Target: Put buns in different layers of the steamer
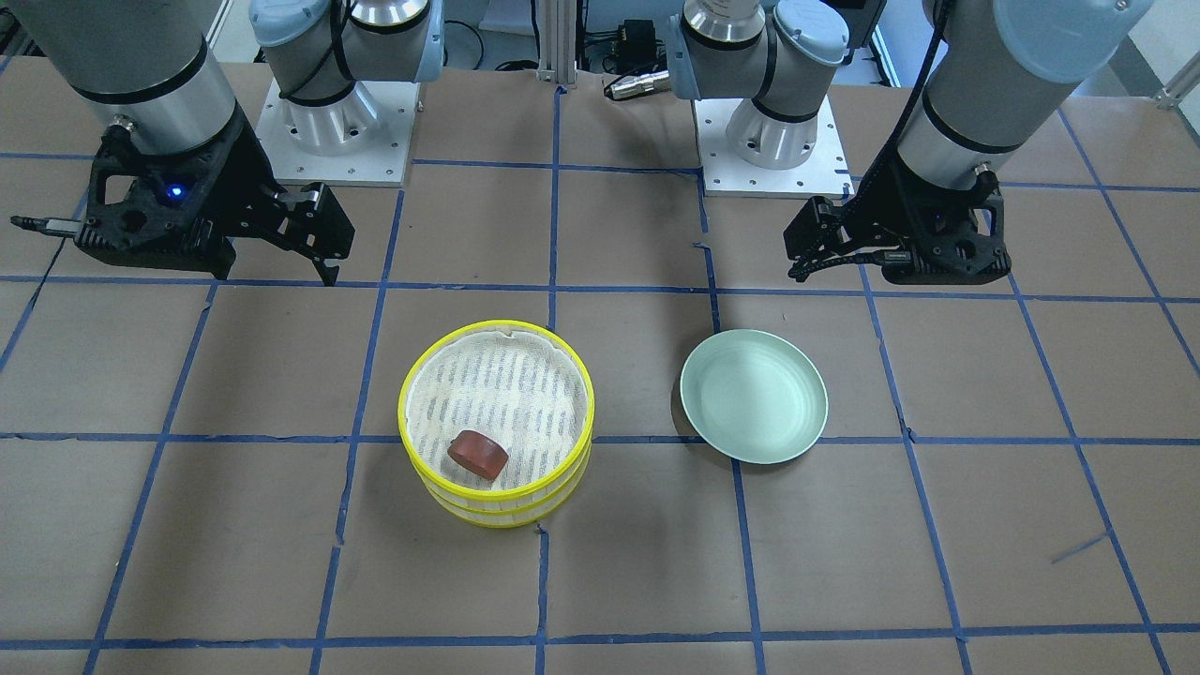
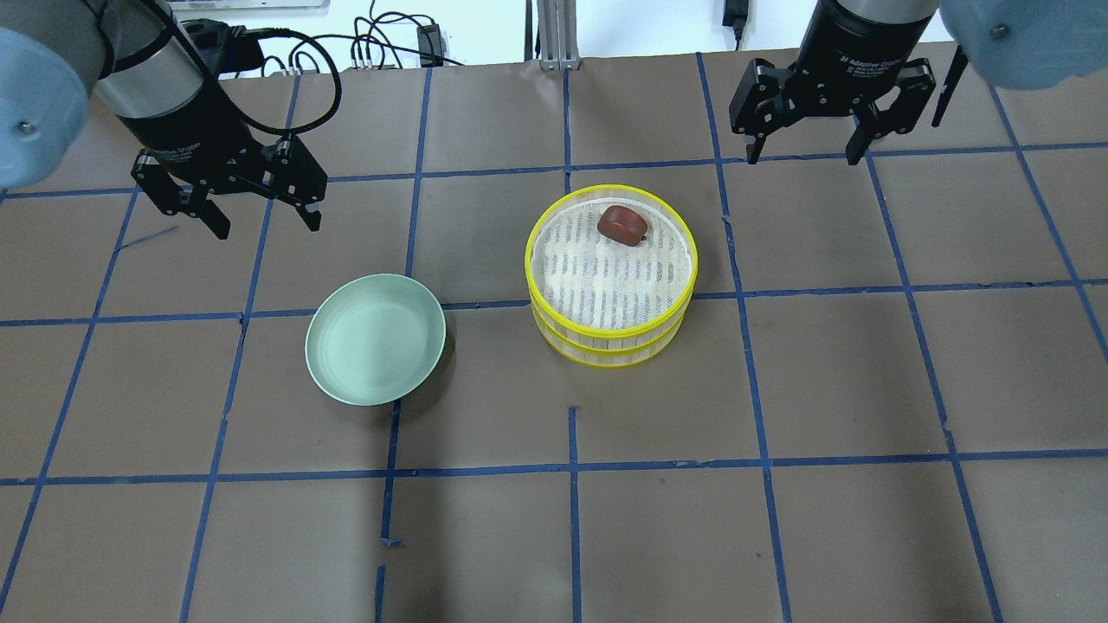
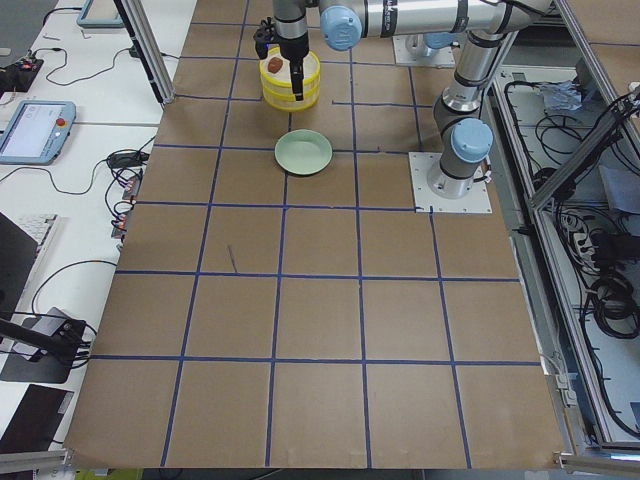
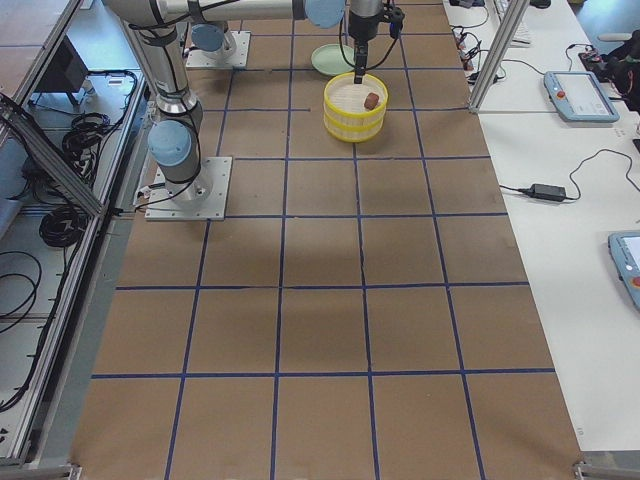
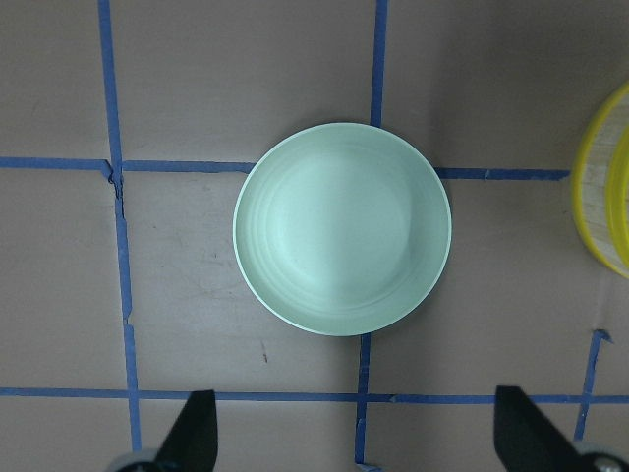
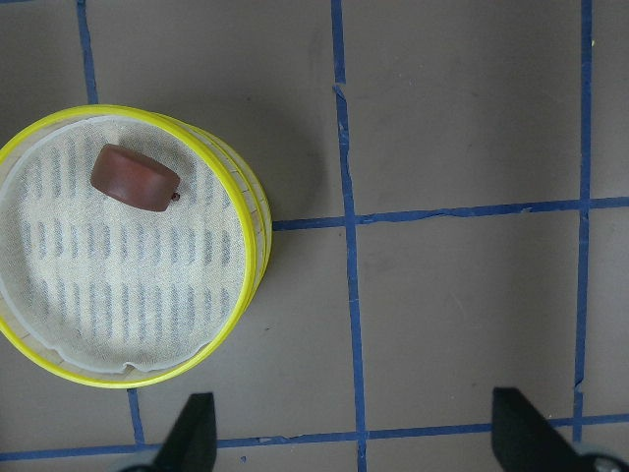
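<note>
I am holding my left gripper [image 2: 266, 223] and right gripper [image 2: 805, 156] wide, each showing "Adaptive Gripper" lettering; 1 reddish-brown bun [image 2: 622, 225] is sitting in the steamer [image 2: 554, 307].

The stacked steamer [image 2: 611, 348] stands at the middle of the worktop [image 2: 779, 536], its top tray open from above. The reddish-brown bun [image 2: 622, 224] sits on the liner near the rim farthest from the robot (the remaining mesh is bare). The pale green bowl [image 2: 376, 339] stands apart on the robot's left, with a strip of bare worktop between the two. The left jaws hang spread high over the bowl; the right jaws hang spread over bare worktop beside the steamer, touching nothing.
</note>
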You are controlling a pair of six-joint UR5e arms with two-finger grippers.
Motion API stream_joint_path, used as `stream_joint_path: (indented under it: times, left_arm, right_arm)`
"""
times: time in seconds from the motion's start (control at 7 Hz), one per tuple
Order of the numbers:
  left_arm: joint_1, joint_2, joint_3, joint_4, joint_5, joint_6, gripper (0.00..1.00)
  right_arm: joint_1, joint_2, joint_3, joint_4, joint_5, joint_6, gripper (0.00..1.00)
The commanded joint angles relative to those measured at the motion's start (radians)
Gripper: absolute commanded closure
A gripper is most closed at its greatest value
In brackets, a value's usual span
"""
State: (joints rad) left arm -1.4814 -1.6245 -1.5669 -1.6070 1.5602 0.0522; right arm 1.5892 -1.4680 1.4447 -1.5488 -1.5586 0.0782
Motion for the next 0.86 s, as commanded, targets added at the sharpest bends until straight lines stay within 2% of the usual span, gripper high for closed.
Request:
stream_joint_path:
  times: [0.0,0.71]
  left_arm:
    - [-0.002,0.000,0.001,-0.001,-0.002,0.000,0.00]
    - [-0.017,0.000,-0.001,-0.001,-0.003,-0.002,0.00]
  right_arm:
    - [0.000,0.000,-0.001,-0.001,0.000,0.000,0.01]
    - [0.000,0.000,-0.001,-0.005,0.000,0.002,0.01]
